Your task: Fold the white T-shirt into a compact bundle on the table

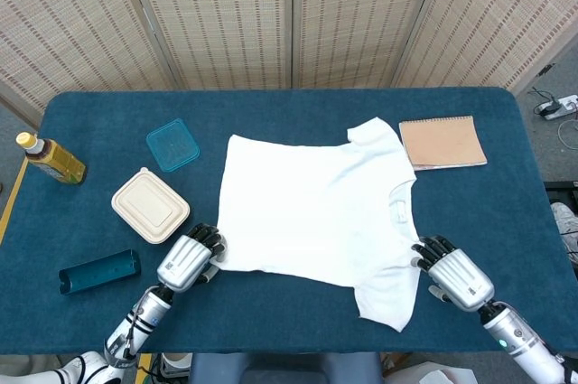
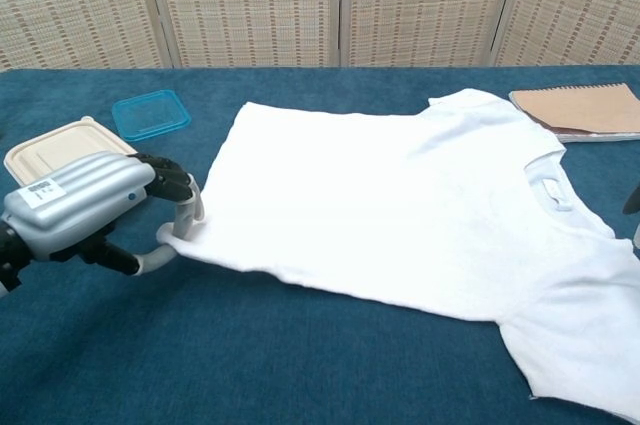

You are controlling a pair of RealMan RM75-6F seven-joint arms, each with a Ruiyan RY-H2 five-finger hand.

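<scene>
At the table's centre, I see the white T-shirt (image 1: 318, 214) lying flat, my left hand (image 1: 188, 260) pinching its near-left hem corner. My right hand (image 1: 456, 273) sits just beside the near sleeve, fingers curled; whether it grips cloth I cannot tell. A beige container (image 1: 150, 204), teal lid (image 1: 172, 144), teal case (image 1: 99, 271) and bottle (image 1: 50, 158) lie left; a notebook (image 1: 442, 141) lies far right.

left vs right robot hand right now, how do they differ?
The left robot hand pinches the hem corner of the white T-shirt; the right robot hand holds nothing, fingers near the near sleeve. The left robot hand shows fully in the chest view, the right only at its edge. Both are silver with dark fingers, low over the table.
</scene>
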